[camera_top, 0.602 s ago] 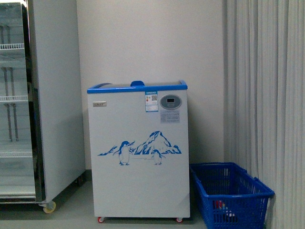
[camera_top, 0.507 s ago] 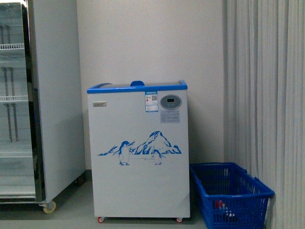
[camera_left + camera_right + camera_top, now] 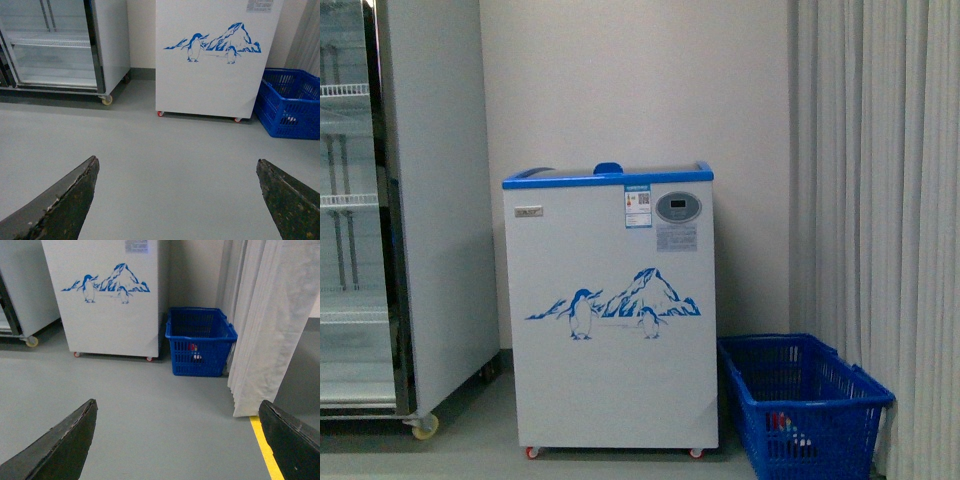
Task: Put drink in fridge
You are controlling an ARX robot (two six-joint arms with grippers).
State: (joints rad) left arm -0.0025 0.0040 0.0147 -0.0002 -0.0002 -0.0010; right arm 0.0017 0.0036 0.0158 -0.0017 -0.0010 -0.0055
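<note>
Front view: the drink [image 3: 780, 424] shows only as a small red patch low inside a blue lattice basket [image 3: 860, 440] on the floor, too small to make out its cap or label. The basket sits just beside the right side of the fridge [image 3: 610, 380], a white chest on small wheels with a penguin-and-mountain picture. A pale curtain [image 3: 880, 200] hangs close on the basket's other side. The fridge's lid, with its blue handle [image 3: 608, 170], looks closed. A tall glass-door cooler [image 3: 360, 250] stands to the left. In the wrist views the left end effector [image 3: 176, 162] and the right end effector [image 3: 177, 403] are both spread wide and empty over bare floor [image 3: 160, 150], well apart from the basket. Likely trouble: reaching deep into the basket, a finger could catch on its lattice wall or on the curtain. The small bottle could slip or be knocked aside among the other items. If the lid is not slid open first, there is nowhere to put the drink.
</note>
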